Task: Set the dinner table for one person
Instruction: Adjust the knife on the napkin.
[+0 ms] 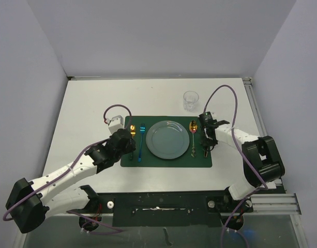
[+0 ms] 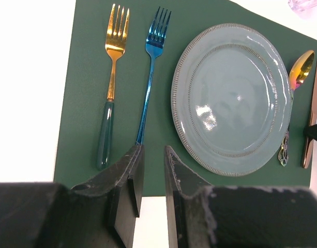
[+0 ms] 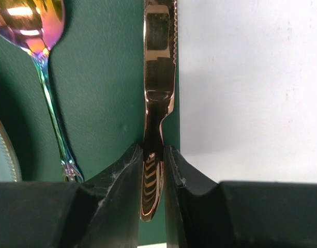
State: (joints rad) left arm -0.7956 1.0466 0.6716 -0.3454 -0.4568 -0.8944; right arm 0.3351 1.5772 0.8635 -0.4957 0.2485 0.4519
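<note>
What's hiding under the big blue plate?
The plate sits on the dark green placemat, which lies on the white dinner table. The placemat shows all around the plate. The patch right beneath it is covered, so whether anything else lies there can't be seen.

A dark green rectangular placemat (image 1: 163, 161) holds a round grey-blue ceramic plate (image 1: 168, 139), a gold green-handled fork (image 2: 112, 82), a blue metal fork (image 2: 149, 82) (side by side), an iridescent spoon (image 2: 301, 70), a rose-gold knife (image 3: 159, 67); a clear glass (image 1: 190, 100) stands beyond.

White dinner table (image 1: 96, 103), green placemat (image 1: 163, 163), grey-blue plate (image 1: 168, 139), rose-gold knife (image 3: 159, 77)
</note>
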